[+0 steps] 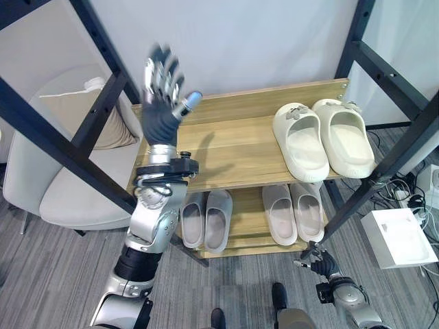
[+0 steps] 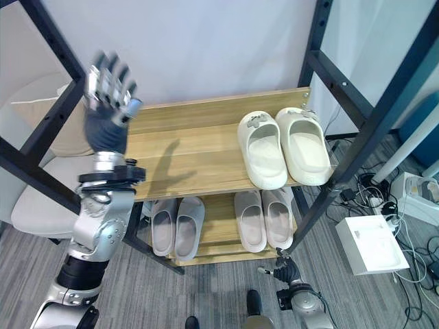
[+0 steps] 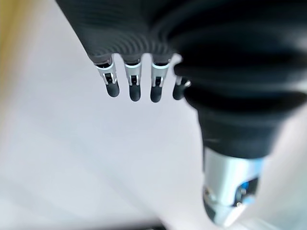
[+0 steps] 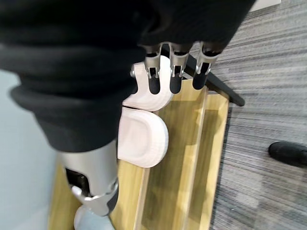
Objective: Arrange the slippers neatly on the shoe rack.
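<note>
Wooden two-tier shoe rack (image 1: pixel 226 147) is carrying your cream chunky foam slippers (image 1: pixel 322 137) on top. Your left hand (image 1: pixel 162 92) is hovering high, fingers spread and holding nothing. Your right hand (image 1: pixel 319 262) is hanging low, fingers straight.

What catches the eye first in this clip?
The left hand is raised high with fingers spread, above the left end of the shoe rack. A cream pair of slippers sits on the rack's top shelf at the right, with two paler pairs on the lower shelf.
</note>
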`<state>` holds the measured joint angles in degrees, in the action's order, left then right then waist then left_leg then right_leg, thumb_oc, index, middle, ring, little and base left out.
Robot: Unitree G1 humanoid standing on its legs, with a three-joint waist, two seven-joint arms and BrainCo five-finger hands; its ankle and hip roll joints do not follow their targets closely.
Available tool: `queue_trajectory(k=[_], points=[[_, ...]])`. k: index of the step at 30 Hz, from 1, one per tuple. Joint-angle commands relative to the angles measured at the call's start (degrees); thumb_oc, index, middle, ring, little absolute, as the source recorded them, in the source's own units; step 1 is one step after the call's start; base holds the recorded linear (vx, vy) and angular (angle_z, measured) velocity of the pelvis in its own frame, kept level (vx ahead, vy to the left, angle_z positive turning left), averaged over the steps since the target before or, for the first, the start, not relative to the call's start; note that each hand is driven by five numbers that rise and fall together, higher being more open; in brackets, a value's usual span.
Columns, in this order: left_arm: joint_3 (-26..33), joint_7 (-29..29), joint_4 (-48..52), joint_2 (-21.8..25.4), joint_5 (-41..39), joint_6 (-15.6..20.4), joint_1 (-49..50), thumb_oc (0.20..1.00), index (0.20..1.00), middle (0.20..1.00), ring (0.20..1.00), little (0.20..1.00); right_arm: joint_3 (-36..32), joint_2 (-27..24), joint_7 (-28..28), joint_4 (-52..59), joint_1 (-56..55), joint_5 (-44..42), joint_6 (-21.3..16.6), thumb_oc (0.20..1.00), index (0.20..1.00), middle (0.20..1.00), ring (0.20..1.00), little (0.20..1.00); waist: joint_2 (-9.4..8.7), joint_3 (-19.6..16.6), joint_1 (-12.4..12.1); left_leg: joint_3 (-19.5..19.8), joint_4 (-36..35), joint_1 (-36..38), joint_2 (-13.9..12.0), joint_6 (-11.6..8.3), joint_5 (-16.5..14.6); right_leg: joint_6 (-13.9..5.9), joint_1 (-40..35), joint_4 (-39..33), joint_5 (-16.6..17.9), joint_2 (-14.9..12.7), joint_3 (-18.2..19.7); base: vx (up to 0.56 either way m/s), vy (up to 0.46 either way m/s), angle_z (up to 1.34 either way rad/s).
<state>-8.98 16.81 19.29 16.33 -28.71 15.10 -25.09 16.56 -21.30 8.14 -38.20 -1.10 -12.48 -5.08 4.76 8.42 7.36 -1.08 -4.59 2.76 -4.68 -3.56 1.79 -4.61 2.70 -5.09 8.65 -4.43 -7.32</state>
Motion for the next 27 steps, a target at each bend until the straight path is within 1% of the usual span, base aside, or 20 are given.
queue_trajectory(k=[1, 4, 5, 6, 7, 8, 9, 10, 11, 13, 14, 15, 16, 17, 19, 20, 22, 23, 25, 27], points=[[-1.79, -9.11, 2.17, 2.69, -6.71, 2.58, -0.73, 1.0, 1.0, 1.0, 1.0, 1.0, -1.82, 2.43, -0.7, -1.83, 2.95, -1.3, -3.07, 1.0, 1.0, 1.0, 1.0, 1.0, -3.09, -0.86, -0.2, -0.27, -0.41, 0.35, 1.53, -0.47, -2.07, -1.38, -5.67, 0.09, -10.82, -0.01, -1.92, -0.01, 0.017, 0.14], [-3.8, -17.97, 9.25, 6.0, -11.08, 0.99, 2.56, 1.0, 1.0, 1.0, 1.0, 1.0, -1.71, 2.88, -1.87, -2.66, 3.09, -1.29, -2.99, 1.0, 1.0, 1.0, 1.0, 1.0, -3.28, -0.84, -1.01, 0.08, -0.41, 0.29, 1.66, -0.43, -2.18, -1.46, -5.73, 0.09, -10.82, -0.05, -2.1, -0.02, 0.018, 0.08], [-4.64, -24.29, 13.66, 9.37, -13.42, -0.32, 5.2, 1.0, 1.0, 1.0, 1.0, 1.0, -1.8, 3.26, -2.94, -2.66, 2.91, -1.28, -3.11, 1.0, 1.0, 1.0, 1.0, 1.0, -3.6, -0.92, -1.65, 0.32, -0.41, 0.2, 1.74, -0.44, -2.21, -1.51, -5.76, 0.09, -10.89, -0.05, -2.27, -0.03, 0.009, 0.08], [-4.82, -28.22, 16.44, 10.87, -15.98, -1.33, 5.94, 1.0, 1.0, 1.0, 1.0, 1.0, -1.71, 3.43, -3.64, -2.43, 2.6, -1.19, -3.25, 1.0, 1.0, 1.0, 1.0, 1.0, -3.73, -0.95, -1.94, 0.38, -0.41, 0.12, 1.75, -0.48, -2.25, -1.56, -5.74, 0.09, -10.91, -0.06, -2.34, 0.0, 0.0, 0.0], [-4.97, -29.57, 17.5, 11.94, -16.67, -1.0, 7.01, 1.0, 1.0, 1.0, 1.0, 1.0, -1.55, 3.47, -4.25, -2.42, 2.41, -0.97, -3.47, 1.0, 1.0, 1.0, 1.0, 1.0, -3.84, -1.06, -2.15, 0.41, -0.41, 0.14, 1.77, -0.51, -2.27, -1.57, -5.78, 0.09, -10.9, -0.08, -2.41, 0.0, 0.0, 0.0], [-6.75, -31.77, 18.16, 14.35, -16.43, -1.83, 8.37, 1.0, 1.0, 1.0, 1.0, 1.0, -1.32, 3.36, -4.66, -2.49, 2.16, -0.58, -3.7, 1.0, 1.0, 1.0, 1.0, 1.0, -3.89, -1.12, -2.38, 0.51, -0.41, 0.11, 1.75, -0.52, -2.24, -1.57, -5.85, 0.09, -10.88, -0.09, -2.54, 0.0, 0.005, 0.03], [-6.81, -33.16, 19.38, 15.86, -15.96, -2.08, 8.97, 1.0, 1.0, 1.0, 1.0, 1.0, -1.18, 3.36, -5.21, -2.67, 2.04, -0.44, -3.88, 1.0, 1.0, 1.0, 1.0, 1.0, -4.11, -1.23, -2.68, 0.64, -0.41, 0.15, 1.71, -0.54, -2.26, -1.57, -5.96, 0.09, -10.92, -0.13, -2.68, 0.0, 0.003, 0.04], [-6.76, -33.17, 19.45, 15.91, -15.97, -2.11, 9.05, 1.0, 1.0, 1.0, 1.0, 1.0, -1.15, 3.4, -5.22, -2.7, 2.04, -0.44, -3.9, 1.0, 1.0, 1.0, 1.0, 1.0, -4.16, -1.24, -2.65, 0.64, -0.41, 0.16, 1.71, -0.54, -2.26, -1.57, -5.97, 0.09, -10.93, -0.14, -2.69, 0.0, 0.0, 0.0], [-8.89, -34.84, 19.62, 17.17, -17.06, -3.01, 10.54, 1.0, 1.0, 1.0, 1.0, 1.0, -0.93, 3.35, -5.66, -2.95, 1.98, -0.1, -4.09, 1.0, 1.0, 1.0, 1.0, 1.0, -4.25, -1.2, -2.81, 0.76, -0.41, 0.13, 1.73, -0.51, -2.23, -1.58, -5.98, 0.09, -10.91, -0.11, -2.74, 0.0, 0.0, 0.0], [-8.93, -34.9, 19.58, 17.21, -17.09, -2.97, 10.56, 1.0, 1.0, 1.0, 1.0, 1.0, -0.93, 3.4, -5.66, -2.96, 1.93, -0.09, -4.11, 1.0, 1.0, 1.0, 1.0, 1.0, -4.3, -1.24, -2.84, 0.75, -0.41, 0.13, 1.73, -0.51, -2.24, -1.58, -5.98, 0.09, -10.92, -0.11, -2.74, -0.01, 0.009, 0.09], [-12.08, -39.16, 18.88, 33.06, -8.43, -3.56, 12.79, 1.0, 1.0, 1.0, 1.0, 1.0, -0.44, 2.43, -6.69, -4.58, 2.0, 0.2, -4.61, 1.0, 1.0, 1.0, 1.0, 1.0, -4.39, -1.23, -3.76, 1.19, -0.41, 0.16, 1.73, -0.44, -2.14, -1.82, -6.14, 0.09, -10.64, -0.1, -3.06, -0.01, 0.019, 0.11], [-12.75, -38.73, 16.78, 35.55, -6.32, -2.91, 14.56, 1.0, 1.0, 1.0, 1.0, 1.0, 0.0, 2.56, -6.88, -4.85, 2.14, -0.01, -4.71, 1.0, 1.0, 1.0, 1.0, 1.0, -4.49, -1.18, -3.98, 1.32, -0.41, 0.04, 1.72, -0.44, -1.99, -1.87, -6.1, 0.09, -10.56, -0.14, -3.18, 0.0, 0.0, 0.0], [-13.59, -38.96, 14.85, 39.05, -1.49, -2.47, 16.01, 1.0, 1.0, 1.0, 1.0, 1.0, 0.52, 2.43, -7.32, -4.75, 2.16, -0.06, -4.88, 1.0, 1.0, 1.0, 1.0, 1.0, -4.51, -1.13, -4.23, 1.45, -0.38, -0.04, 1.75, -0.5, -1.93, -1.94, -6.1, 0.09, -10.49, -0.18, -3.32, -0.01, 0.009, 0.07], [-14.4, -39.42, 14.99, 40.5, -0.1, -2.28, 16.25, 1.0, 1.0, 1.0, 1.0, 1.0, 0.79, 2.49, -7.52, -5.38, 2.3, -0.3, -4.91, 1.0, 1.0, 1.0, 1.0, 1.0, -4.67, -1.2, -4.27, 1.57, -0.37, -0.06, 1.77, -0.51, -1.93, -1.97, -6.13, 0.09, -10.51, -0.21, -3.45, -0.01, 0.015, 0.07], [-14.54, -38.74, 11.66, 42.28, 3.77, -1.53, 19.84, 1.0, 1.0, 1.0, 1.0, 1.0, 1.01, 2.44, -7.83, -5.54, 2.46, -1.02, -4.95, 1.0, 1.0, 1.0, 1.0, 1.0, -4.77, -1.18, -4.58, 1.92, -0.37, -0.15, 1.81, -0.46, -1.85, -2.06, -6.14, 0.09, -10.41, -0.25, -3.76, 0.0, 0.016, 0.12], [-15.07, -39.7, 10.01, 42.89, 3.44, -1.81, 23.59, 1.0, 1.0, 1.0, 1.0, 1.0, 1.31, 2.36, -7.89, -5.51, 2.6, -1.45, -4.92, 1.0, 1.0, 1.0, 1.0, 1.0, -4.79, -1.11, -4.86, 1.98, -0.38, -0.23, 1.86, -0.4, -1.82, -2.15, -6.11, 0.09, -10.33, -0.3, -3.75, 0.0, 0.015, 0.13], [-14.8, -39.07, 7.34, 42.66, 5.02, -1.32, 26.14, 1.0, 1.0, 1.0, 1.0, 1.0, 1.46, 2.34, -7.83, -5.52, 2.63, -1.76, -5.04, 1.0, 1.0, 1.0, 1.0, 1.0, -4.77, -1.15, -4.92, 2.03, -0.38, -0.28, 1.89, -0.34, -1.79, -2.16, -6.04, 0.09, -10.28, -0.33, -3.71, 0.0, 0.025, 0.08], [-15.02, -39.54, 7.02, 42.87, 5.73, -1.81, 27.49, 1.0, 1.0, 1.0, 1.0, 1.0, 1.52, 2.24, -7.86, -5.7, 2.75, -1.89, -5.01, 1.0, 1.0, 1.0, 1.0, 1.0, -4.72, -1.21, -5.0, 2.02, -0.4, -0.32, 1.91, -0.29, -1.82, -2.17, -6.01, 0.09, -10.26, -0.39, -3.71, 0.01, 0.031, 0.01], [-15.16, -38.71, 1.95, 41.79, 8.69, -1.69, 30.68, 1.0, 1.0, 1.0, 1.0, 1.0, 1.59, 2.07, -7.99, -5.04, 2.79, -2.56, -4.95, 1.0, 1.0, 1.0, 1.0, 1.0, -4.66, -1.19, -5.13, 1.99, -0.37, -0.25, 1.87, -0.19, -1.8, -2.24, -6.02, 0.09, -10.21, -0.42, -3.7, 0.0, 0.0, 0.0], [-15.99, -37.3, -3.86, 39.34, 12.35, -1.44, 32.35, 1.0, 1.0, 1.0, 1.0, 1.0, 1.79, 1.75, -7.97, -4.32, 2.67, -3.31, -5.0, 1.0, 1.0, 1.0, 1.0, 1.0, -4.62, -1.36, -5.1, 2.09, -0.36, -0.24, 1.89, -0.12, -1.82, -2.28, -6.06, 0.09, -10.3, -0.46, -3.69, 0.0, 0.0, 0.0]])
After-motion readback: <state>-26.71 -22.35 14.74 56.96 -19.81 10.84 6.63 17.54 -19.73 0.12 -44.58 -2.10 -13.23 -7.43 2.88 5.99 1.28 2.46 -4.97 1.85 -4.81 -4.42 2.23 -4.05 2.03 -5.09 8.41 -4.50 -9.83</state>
